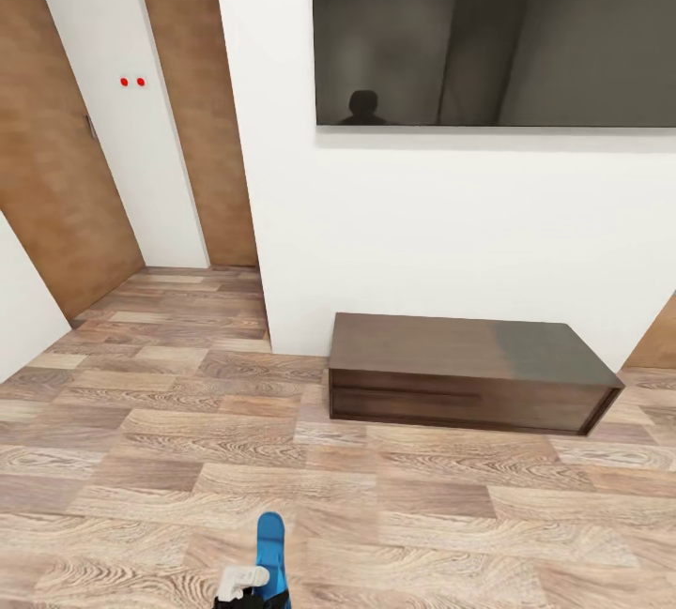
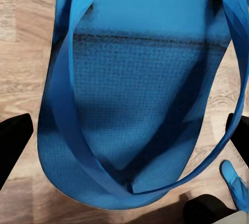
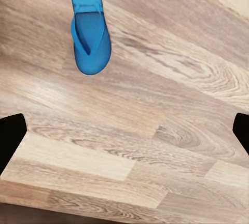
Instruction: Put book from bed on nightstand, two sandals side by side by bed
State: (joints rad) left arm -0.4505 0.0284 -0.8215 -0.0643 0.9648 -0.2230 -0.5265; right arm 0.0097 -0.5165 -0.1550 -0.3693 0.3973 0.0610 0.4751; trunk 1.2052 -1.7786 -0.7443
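the robot is on the sandal part of the job, and it looks like it is carrying one sandal across the room. from the head view a blue sandal (image 1: pixel 270 543) rides at the left gripper (image 1: pixel 246 584), out over the plank floor (image 1: pixel 141 421) well in front of the long dark bench unit (image 1: pixel 465 374) that sits against the white wall under the black screen (image 1: pixel 493 27).

through the left wrist camera the sandal's sole and straps (image 2: pixel 135 94) loom right up against the lens, with the dark finger tips at either edge. the jaws stand wide, the sandal lying between them; whether the pads really pinch it i cannot tell, since the contact is hidden.

the right gripper hangs over bare planks, its two dark fingers (image 3: pixel 10 136) spread to the frame's edges with nothing between them. the second sandal (image 3: pixel 89 35) lies flat on the floor some way beyond it.

i'd judge the next move calls for turning away from the bench unit toward the bed, then setting this sandal down beside it and fetching the other to match.
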